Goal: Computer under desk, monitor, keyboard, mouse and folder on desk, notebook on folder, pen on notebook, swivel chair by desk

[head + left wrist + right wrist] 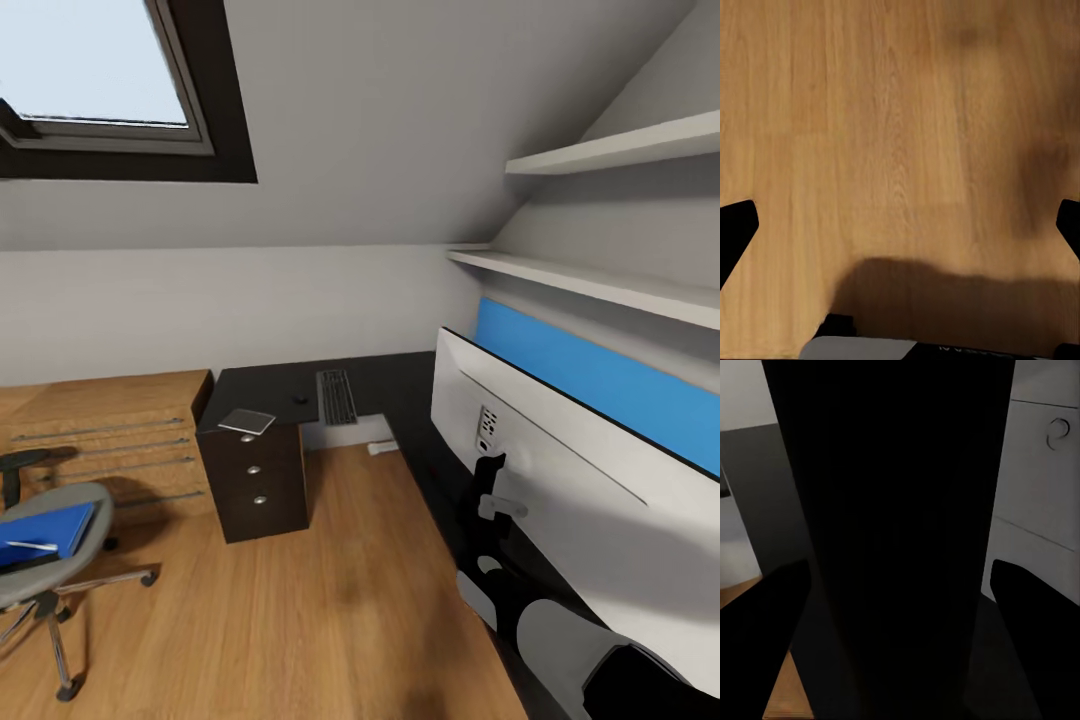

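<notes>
The monitor (560,480) is held up with its pale back toward us, the right gripper (900,585) closed on what looks like its dark stand. The left gripper (900,225) hangs open over bare floor (330,600). To do this well, the fingers should stay closed on the stand, keeping the screen upright and clear of the keyboard (336,396).

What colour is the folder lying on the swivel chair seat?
Bright blue; the folder on the swivel chair shows best in the head view.
</notes>
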